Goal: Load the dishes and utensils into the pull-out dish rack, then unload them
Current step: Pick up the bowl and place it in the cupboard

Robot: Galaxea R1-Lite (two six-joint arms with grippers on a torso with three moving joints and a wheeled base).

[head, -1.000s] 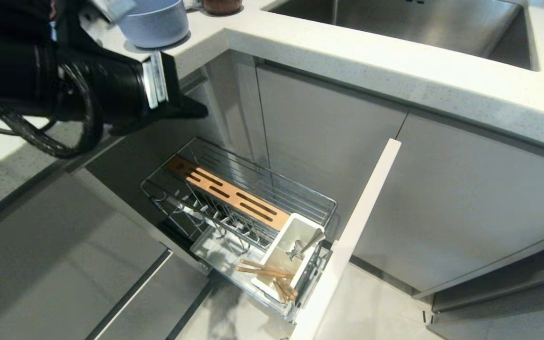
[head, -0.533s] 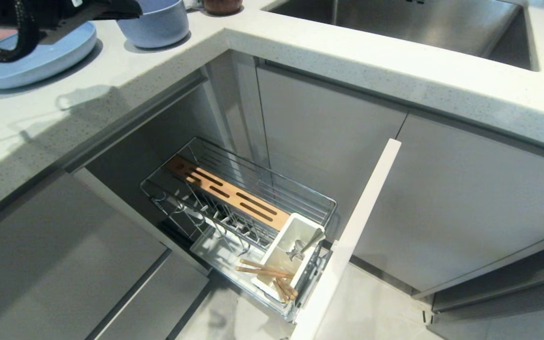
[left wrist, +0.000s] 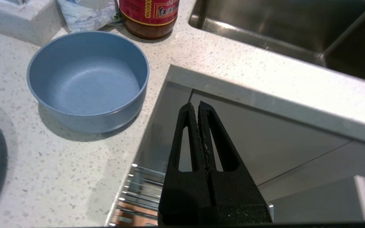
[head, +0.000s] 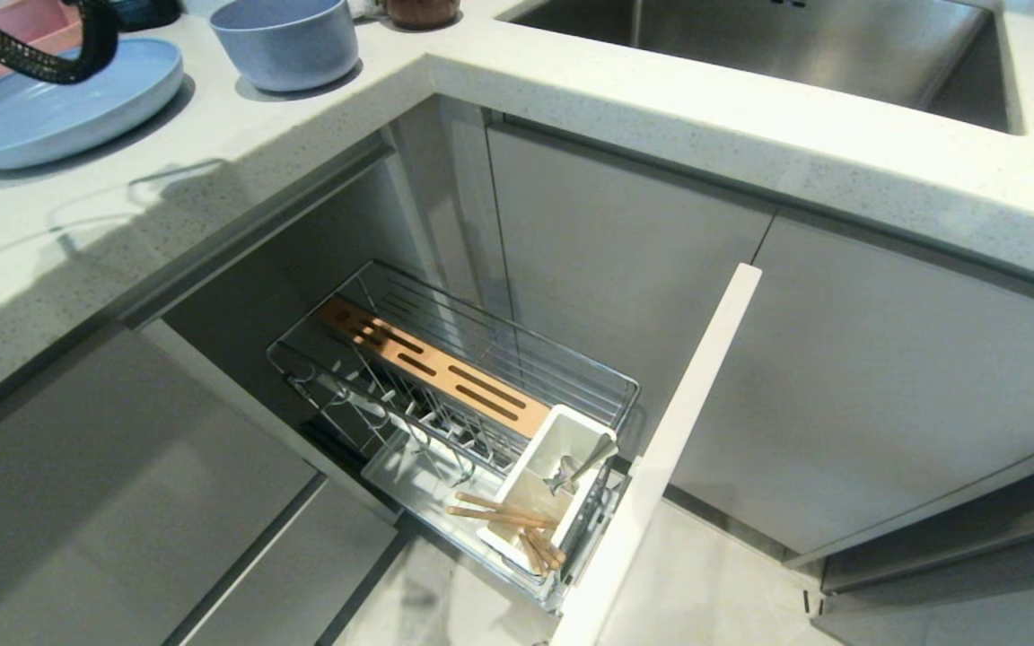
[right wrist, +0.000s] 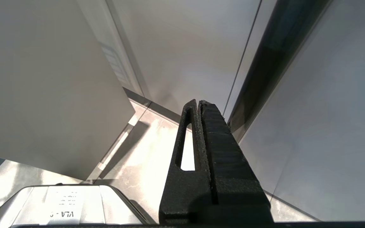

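Pink plate (head: 19, 31), sauce jar (left wrist: 149, 17), sink (head: 777, 49)

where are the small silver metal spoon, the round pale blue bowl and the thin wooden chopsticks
small silver metal spoon (head: 582, 469), head view, on its handle
round pale blue bowl (left wrist: 90, 82), left wrist view, on its inner floor
thin light-brown wooden chopsticks (head: 503, 514), head view, mid-length of the sticks

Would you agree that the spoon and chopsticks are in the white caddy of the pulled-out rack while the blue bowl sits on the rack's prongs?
Not quite: the blue bowl sits on the countertop, as the head view shows. The spoon and chopsticks are indeed in the white caddy of the pulled-out rack.
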